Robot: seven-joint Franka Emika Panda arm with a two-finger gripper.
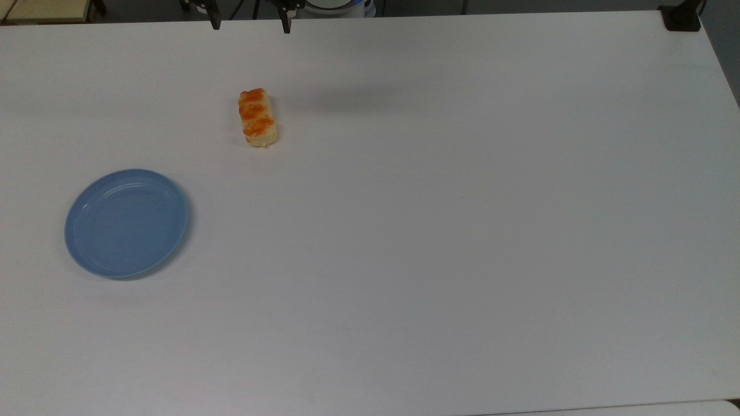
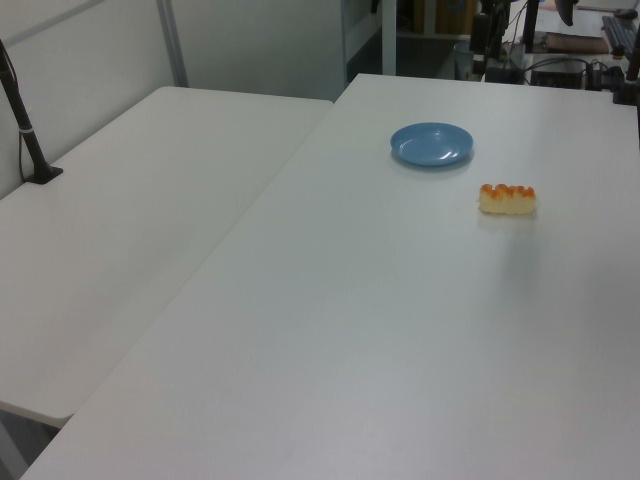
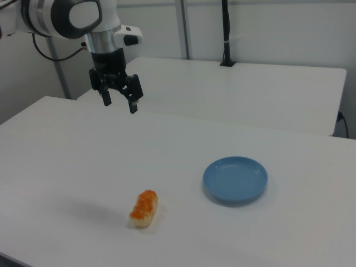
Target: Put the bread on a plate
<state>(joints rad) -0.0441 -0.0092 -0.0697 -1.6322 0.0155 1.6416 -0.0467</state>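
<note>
The bread (image 1: 258, 118) lies flat on the white table, a pale roll with orange-brown glazed bumps on top; it also shows as the bread (image 2: 507, 198) and the bread (image 3: 144, 208). The light-blue plate (image 1: 126, 223) sits empty on the table, apart from the bread, toward the top view's lower left; plate (image 2: 431, 144), plate (image 3: 235, 179). My gripper (image 3: 119, 103) hangs high above the table, well away from both, open with nothing between its fingers. Its two dark fingertips (image 1: 215, 24) poke in at the top view's upper edge.
A second white table (image 2: 130, 230) adjoins this one on the left view's left. A black post (image 3: 226, 33) is clamped at its far side. Desk clutter and cables (image 2: 560, 40) lie beyond the table in the left view.
</note>
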